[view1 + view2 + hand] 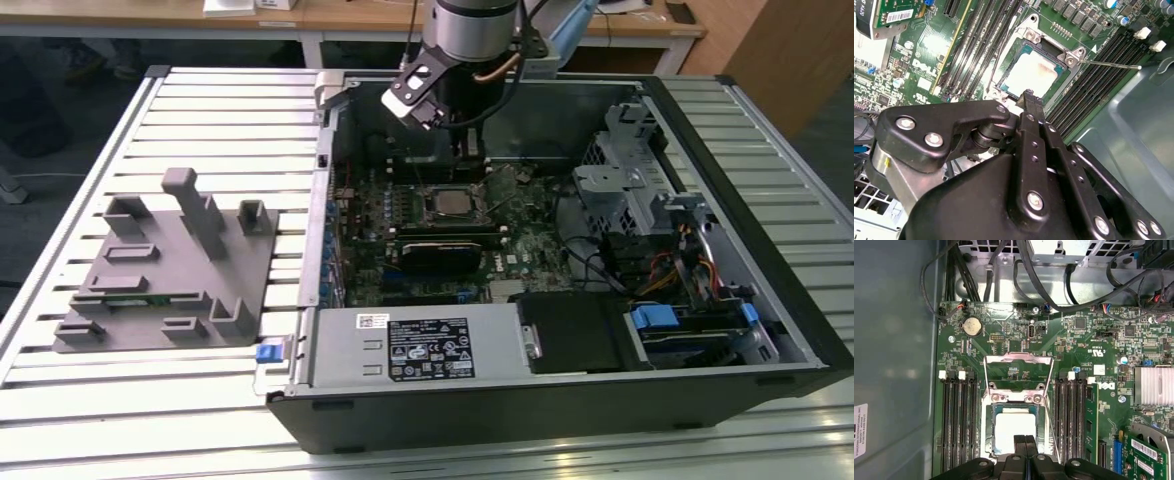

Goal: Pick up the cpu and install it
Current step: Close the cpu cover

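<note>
Silvery-white metal topped the cpu (1014, 429), which lay flat in the socket (986, 415) on the green motherboard (1004, 342), a little above the middle of the exterior view. The socket's retention frame (1019, 357) stood swung open beside it, so the chip looked seated but not clamped down.

By its look, the cpu would handle as a light, stiff, thin plate. Its smooth lid would likely be slippery under hard pads, and the hidden contact face was probably the fragile part. The safest hold seemed to be a pinch across two opposite edges of the darker rim, kept level, with no pressing on the top or tilting in the socket.

In the exterior view, the arm (470, 30) came down from the upper middle of the frame into the open computer case (534, 400), its wrist near vertical over the board. The hand (1025, 442) hung just above the far edge of the cpu. Its two black fingers (1029, 107) were pressed together with nothing between them. Whether the tips touched the lid could not be told.

Memory slots (959, 425) ran on both sides of the socket. On the slatted surface (134, 420), toward the exterior view's left, sat a grey fixture (174, 270), well apart from the case.
</note>
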`<act>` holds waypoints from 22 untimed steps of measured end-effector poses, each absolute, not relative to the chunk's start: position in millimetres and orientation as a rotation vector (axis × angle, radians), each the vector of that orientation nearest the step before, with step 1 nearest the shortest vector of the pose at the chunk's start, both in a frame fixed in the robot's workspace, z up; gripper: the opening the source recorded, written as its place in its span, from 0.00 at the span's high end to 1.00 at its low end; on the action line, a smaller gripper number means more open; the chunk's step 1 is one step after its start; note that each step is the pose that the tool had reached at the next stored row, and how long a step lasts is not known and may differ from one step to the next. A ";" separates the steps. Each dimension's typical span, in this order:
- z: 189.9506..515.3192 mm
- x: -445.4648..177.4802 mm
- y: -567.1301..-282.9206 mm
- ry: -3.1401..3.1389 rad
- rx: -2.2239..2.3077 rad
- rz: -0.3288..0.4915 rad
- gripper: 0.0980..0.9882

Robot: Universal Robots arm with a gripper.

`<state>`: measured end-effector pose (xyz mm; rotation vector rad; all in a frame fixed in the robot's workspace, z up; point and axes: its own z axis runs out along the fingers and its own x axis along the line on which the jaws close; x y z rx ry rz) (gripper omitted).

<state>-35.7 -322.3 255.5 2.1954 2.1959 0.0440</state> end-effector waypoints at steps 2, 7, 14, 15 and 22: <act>256.1 -35.7 -322.3 2.196 2.195 0.044 0.99; 257.8 -35.7 -322.3 2.196 2.195 0.044 0.99; 260.5 -35.1 -322.3 2.196 2.195 0.044 0.99; 260.5 -33.8 -322.5 2.196 2.195 0.044 0.99; 261.3 -19.4 -323.0 2.196 2.196 0.043 0.99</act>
